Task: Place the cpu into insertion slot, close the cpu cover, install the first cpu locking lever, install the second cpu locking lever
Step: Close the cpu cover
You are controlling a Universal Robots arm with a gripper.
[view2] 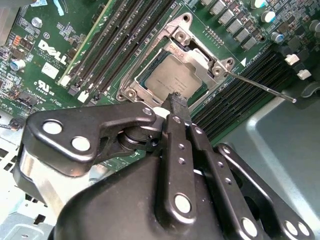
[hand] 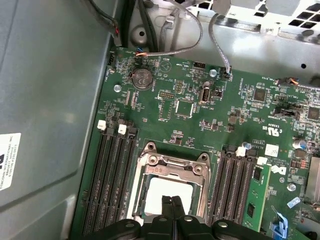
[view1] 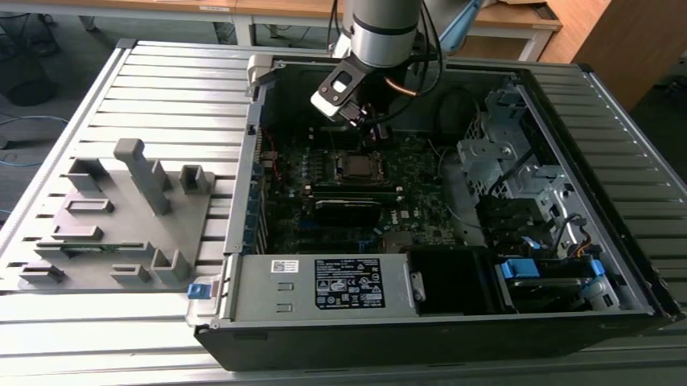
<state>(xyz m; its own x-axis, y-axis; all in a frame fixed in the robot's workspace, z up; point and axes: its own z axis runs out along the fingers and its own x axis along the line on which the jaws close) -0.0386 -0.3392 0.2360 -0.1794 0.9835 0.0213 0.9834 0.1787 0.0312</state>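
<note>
The cpu (view2: pixel 170 79) lies flat in the insertion slot (view2: pixel 131 86) on the green board, its grey top showing through the cpu cover (view2: pixel 202 64), a silver frame lying down over it. My gripper (view2: pixel 176 101) is shut with nothing between its black fingers, its tips just above the socket's edge. The first wrist view has the same fingertips (hand: pixel 167 202) over the cpu (hand: pixel 159 190) and cover (hand: pixel 170 164). A thin metal locking lever (view2: pixel 260 88) sticks out sideways from the socket over the memory slots. From the exterior view, the gripper (view1: pixel 372 135) hangs above the socket (view1: pixel 358 166).
Long black memory slots (view2: pixel 117 40) flank the socket on both sides. The open computer case (view1: pixel 249 80) has metal walls around the board, a drive cage (view1: pixel 504 161) and cables. A grey fixture tray (view1: pixel 118 209) sits at the exterior view's left.
</note>
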